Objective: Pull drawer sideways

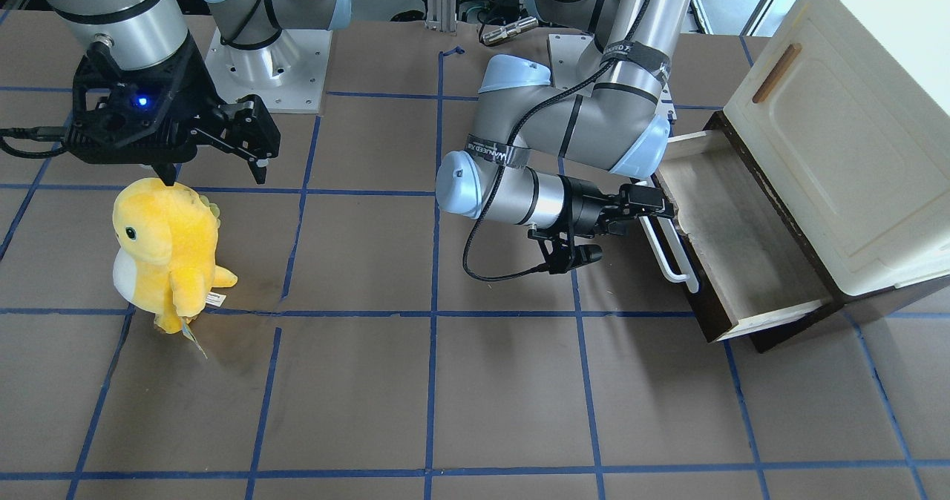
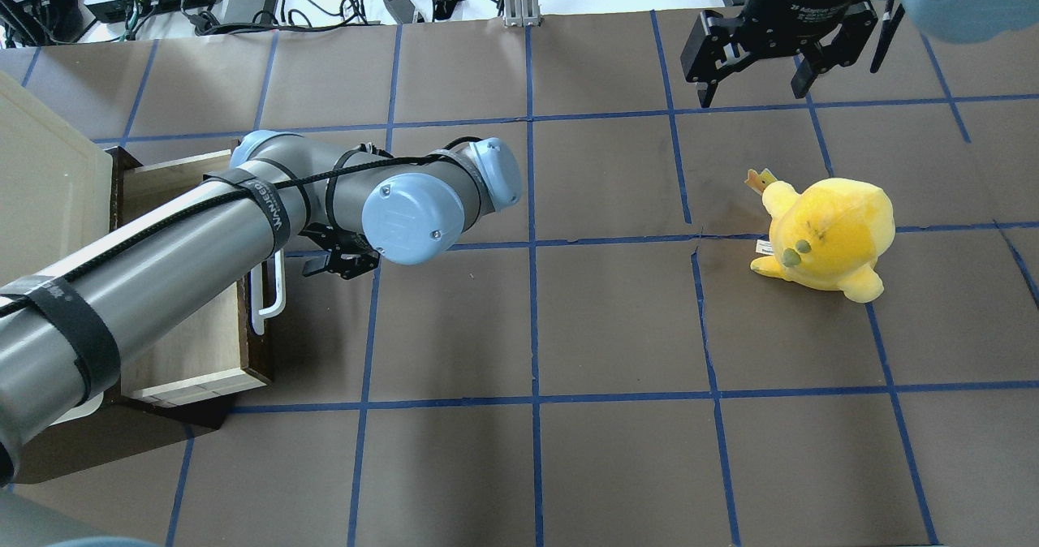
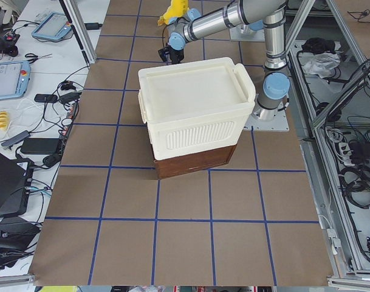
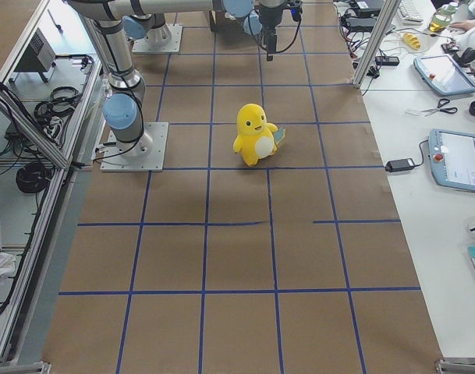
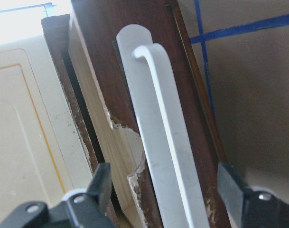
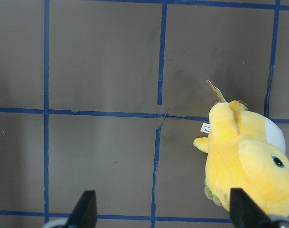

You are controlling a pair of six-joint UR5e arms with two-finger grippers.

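The drawer (image 1: pixel 735 240) stands pulled out from under the cream-white cabinet (image 1: pixel 839 151). It has a dark brown front, pale wood sides and a long white bar handle (image 1: pixel 668 255). My left gripper (image 1: pixel 657 209) is at the handle's robot-side end. In the left wrist view the gripper (image 5: pixel 165 190) is open, and its jaws are in front of the handle (image 5: pixel 158 142) and the chipped drawer front (image 5: pixel 101 71), both fingers outside the drawer. My right gripper (image 2: pixel 755 84) is open and empty, high over the far side of the table.
A yellow plush toy (image 1: pixel 167 248) stands under the right gripper and also shows in the right wrist view (image 6: pixel 248 161). The cabinet door has a small brown handle (image 1: pixel 775 73). Brown table (image 1: pixel 445 381) with blue tape grid.
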